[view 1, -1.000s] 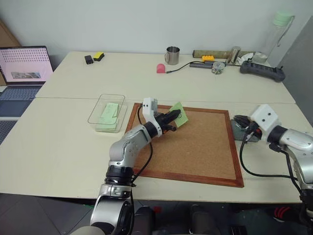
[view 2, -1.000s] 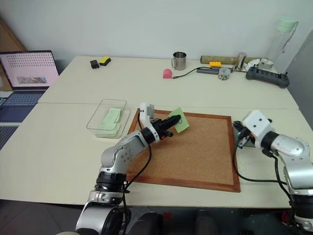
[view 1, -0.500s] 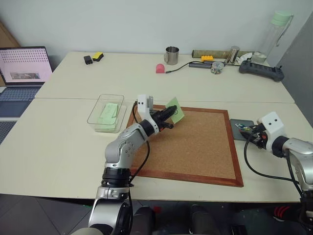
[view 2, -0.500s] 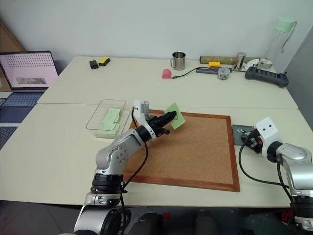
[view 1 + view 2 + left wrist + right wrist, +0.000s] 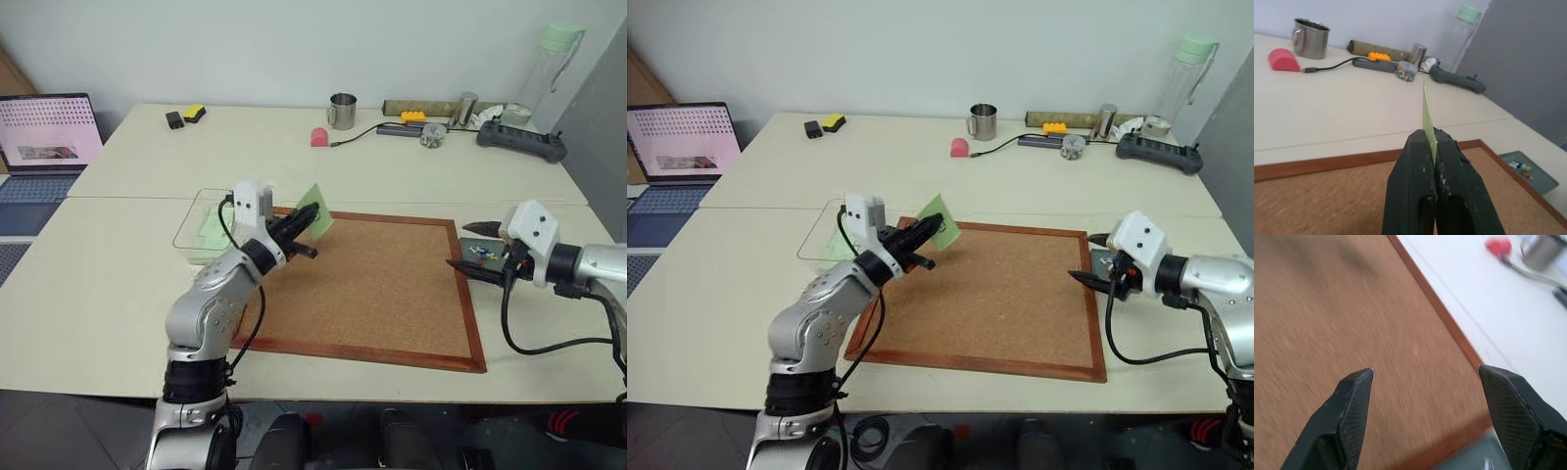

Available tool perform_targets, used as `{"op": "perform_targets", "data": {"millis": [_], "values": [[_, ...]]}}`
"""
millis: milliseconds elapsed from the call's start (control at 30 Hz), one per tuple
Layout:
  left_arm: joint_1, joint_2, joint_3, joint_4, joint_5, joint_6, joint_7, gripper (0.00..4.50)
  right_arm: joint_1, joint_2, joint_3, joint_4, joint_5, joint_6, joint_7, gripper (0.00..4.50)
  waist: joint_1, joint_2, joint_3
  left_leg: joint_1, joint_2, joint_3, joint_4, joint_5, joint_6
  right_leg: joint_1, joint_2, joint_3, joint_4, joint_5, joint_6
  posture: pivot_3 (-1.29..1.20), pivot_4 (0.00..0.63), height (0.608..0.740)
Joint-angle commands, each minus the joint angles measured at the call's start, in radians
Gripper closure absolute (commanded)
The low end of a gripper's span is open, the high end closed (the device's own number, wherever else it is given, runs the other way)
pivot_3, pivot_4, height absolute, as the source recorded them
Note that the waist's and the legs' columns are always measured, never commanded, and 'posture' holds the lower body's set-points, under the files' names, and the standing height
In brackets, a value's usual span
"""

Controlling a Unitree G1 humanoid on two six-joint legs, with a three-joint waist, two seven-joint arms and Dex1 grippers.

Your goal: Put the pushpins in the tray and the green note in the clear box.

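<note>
The left gripper [image 5: 306,232] is clenched on the green note [image 5: 315,220], its jaws pinching the lower edge so that the slip stands up above the far-left corner of the cork board [image 5: 377,284], close to the clear box [image 5: 192,227] (which already holds another pale green slip [image 5: 212,228] lying flat inside). In the left wrist view the note [image 5: 1426,115] shows edge-on, rising straight out from between the two black fingers [image 5: 1413,186], which are pressed together on it. The right gripper [image 5: 470,247] hangs over the right edge of the cork board with its jaws released and spread wide, nothing between them; in the right wrist view its two fingertips [image 5: 1354,396] stand well apart above the board's brown surface and wooden frame. Just beside that gripper, on the tabletop [image 5: 118,294] past the board's right edge, sits the dark grey tray [image 5: 1530,171], and small coloured pushpins [image 5: 1520,166] lie inside it (their exact number is hard to make out).
</note>
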Motion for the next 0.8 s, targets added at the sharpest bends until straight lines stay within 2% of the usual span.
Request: {"op": "perform_targets", "data": {"millis": [33, 267, 400, 567, 767, 800], "values": [[0.021, 0.050, 0.106, -0.088, 0.007, 0.002, 0.084, 4.50, -0.165, 0.044, -0.023, -0.067, 0.182, 0.149, -0.011, 0.94, 0.001, -0.001, 0.000, 0.000, 0.000, -0.002, 0.000, 0.000, 0.000, 0.000, 0.000, -0.001, 0.000, 0.000, 0.000, 0.00, 0.150, 0.740], [-0.049, 0.226, 0.252, 0.009, 0.069, -0.016, 0.157, 4.50, -0.238, 0.049, 0.025, -0.046, 0.235, 0.216, 0.016, 0.94, 0.016, -0.002, 0.001, -0.004, -0.001, -0.005, 0.000, 0.000, 0.000, -0.001, -0.001, -0.005, -0.001, 0.000, -0.001, 0.00, 0.150, 0.740], [-0.072, 0.287, 0.244, 0.092, 0.117, -0.026, 0.153, 4.50, -0.230, 0.043, 0.058, -0.031, 0.207, 0.190, 0.029, 0.94, 0.016, -0.002, 0.001, -0.007, -0.002, -0.005, 0.000, 0.000, 0.000, -0.003, -0.001, -0.005, -0.001, 0.000, -0.001, 0.00, 0.150, 0.740], [-0.091, 0.319, 0.211, 0.154, 0.131, -0.028, 0.108, 4.50, -0.222, 0.043, 0.073, -0.050, 0.210, 0.188, 0.029, 0.94, 0.011, -0.002, 0.001, -0.010, -0.001, -0.005, 0.000, 0.000, -0.001, -0.008, -0.001, -0.005, 0.001, 0.000, -0.001, 0.00, 0.150, 0.740], [-0.097, 0.339, 0.197, 0.173, 0.123, -0.025, 0.060, 3.64, -0.196, 0.044, 0.074, -0.073, 0.211, 0.190, 0.020, 0.90, 0.008, -0.002, 0.001, -0.016, -0.001, -0.003, 0.000, 0.003, -0.005, -0.016, -0.001, -0.003, 0.002, 0.001, -0.001, 0.00, 0.150, 0.740], [-0.098, 0.344, 0.195, 0.172, 0.115, -0.020, 0.045, 3.33, -0.191, 0.044, 0.074, -0.076, 0.210, 0.189, 0.019, 0.90, 0.008, -0.002, 0.001, -0.016, -0.001, -0.003, 0.000, 0.003, -0.005, -0.016, -0.001, -0.003, 0.002, 0.001, -0.001, 0.00, 0.150, 0.740]]}}
